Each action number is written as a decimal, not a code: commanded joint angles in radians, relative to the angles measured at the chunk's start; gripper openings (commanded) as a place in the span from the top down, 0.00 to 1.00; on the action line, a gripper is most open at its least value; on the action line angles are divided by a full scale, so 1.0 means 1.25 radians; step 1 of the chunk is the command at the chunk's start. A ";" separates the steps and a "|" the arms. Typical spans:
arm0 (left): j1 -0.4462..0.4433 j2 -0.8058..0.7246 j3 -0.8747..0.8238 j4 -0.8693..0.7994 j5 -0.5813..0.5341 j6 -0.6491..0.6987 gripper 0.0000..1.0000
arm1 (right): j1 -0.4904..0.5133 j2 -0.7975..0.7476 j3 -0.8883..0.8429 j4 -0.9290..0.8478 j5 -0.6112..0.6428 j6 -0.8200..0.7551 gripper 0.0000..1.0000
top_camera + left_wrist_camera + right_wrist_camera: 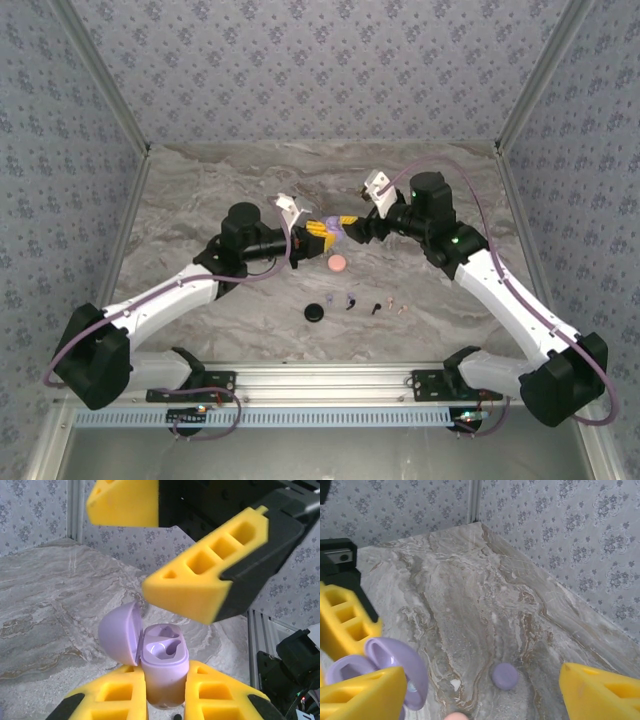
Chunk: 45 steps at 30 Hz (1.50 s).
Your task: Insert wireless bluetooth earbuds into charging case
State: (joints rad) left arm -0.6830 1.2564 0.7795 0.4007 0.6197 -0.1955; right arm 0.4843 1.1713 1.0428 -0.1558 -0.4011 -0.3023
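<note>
Pink disc (338, 264) and black disc (316, 312), apart, on marble table (200, 190).

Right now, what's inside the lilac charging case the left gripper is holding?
The lilac charging case has its lid hinged open; both wells look empty, no earbud seated. Its lower body is held by the left gripper, but can still be seen between the fingers.

No lettering, brand, number or sign can be read in any view. The lilac charging case (162, 665) is plain on its shell and inside its open lid. The walls (300, 70) carry only a small repeating flower pattern, not writing.
</note>
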 commanded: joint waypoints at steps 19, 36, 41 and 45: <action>-0.007 -0.116 -0.131 0.090 -0.098 0.082 1.00 | -0.060 -0.179 -0.040 -0.202 0.181 0.378 0.19; -0.005 -0.333 -0.231 -0.007 -0.212 0.166 1.00 | 0.228 0.161 -0.042 -0.427 0.215 0.664 0.50; -0.006 -0.392 -0.253 -0.045 -0.214 0.189 1.00 | 0.277 0.254 -0.030 -0.389 0.215 0.727 0.56; -0.006 -0.430 -0.272 -0.055 -0.224 0.201 1.00 | 0.302 0.322 -0.013 -0.360 0.212 0.765 0.61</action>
State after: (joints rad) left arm -0.6830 0.7536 0.4519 0.3458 0.3542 0.0208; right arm 0.8413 1.5265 0.9783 -0.6285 -0.1482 0.5705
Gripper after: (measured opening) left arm 0.175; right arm 0.404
